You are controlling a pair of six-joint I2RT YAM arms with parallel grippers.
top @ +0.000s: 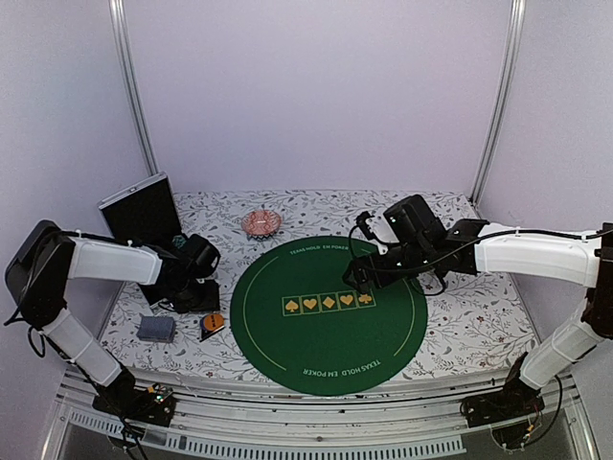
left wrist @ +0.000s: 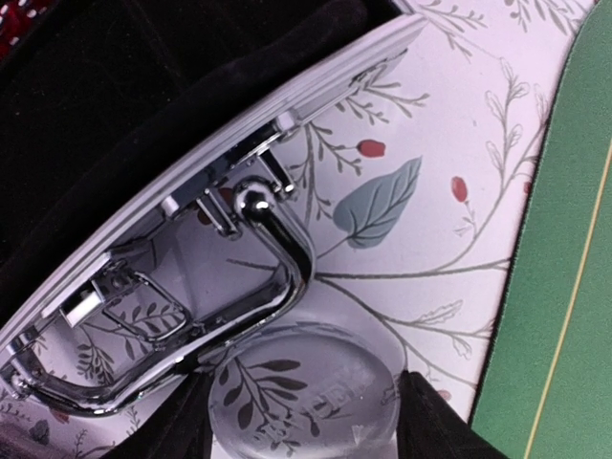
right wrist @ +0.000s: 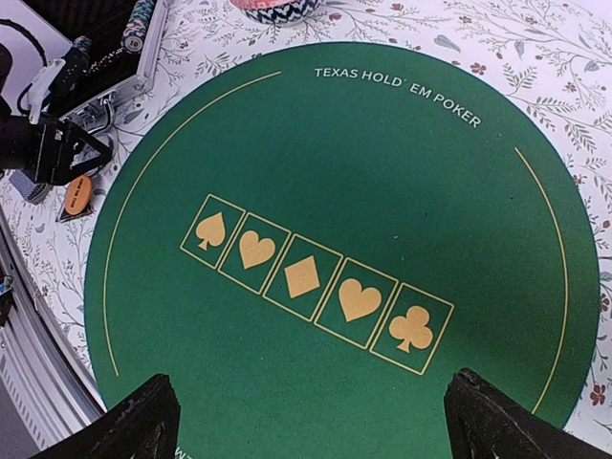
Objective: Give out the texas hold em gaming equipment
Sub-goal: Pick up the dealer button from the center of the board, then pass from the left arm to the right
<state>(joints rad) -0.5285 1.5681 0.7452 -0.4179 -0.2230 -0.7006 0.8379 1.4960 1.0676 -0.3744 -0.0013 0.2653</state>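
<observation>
A clear round button disc [left wrist: 304,397] with faint engraved letters lies flat on the floral cloth, right beside the chrome handle [left wrist: 277,258] of the chip case. My left gripper [left wrist: 304,421] is low over the disc with one dark finger at each side of its rim. The jaws are closed on it, and they grip it. An orange button disc [top: 213,322] and a deck of cards [top: 156,329] lie near the left front of the table. Striped poker chips [right wrist: 139,24] sit in the case. My right gripper [right wrist: 316,430] hangs open and empty over the green poker mat [top: 326,316].
The open black case [top: 144,211] stands at the back left with its lid up. A pink patterned dish [top: 261,223] sits behind the mat. The mat [right wrist: 335,143] shows a row of suit boxes. White walls close in the table on three sides.
</observation>
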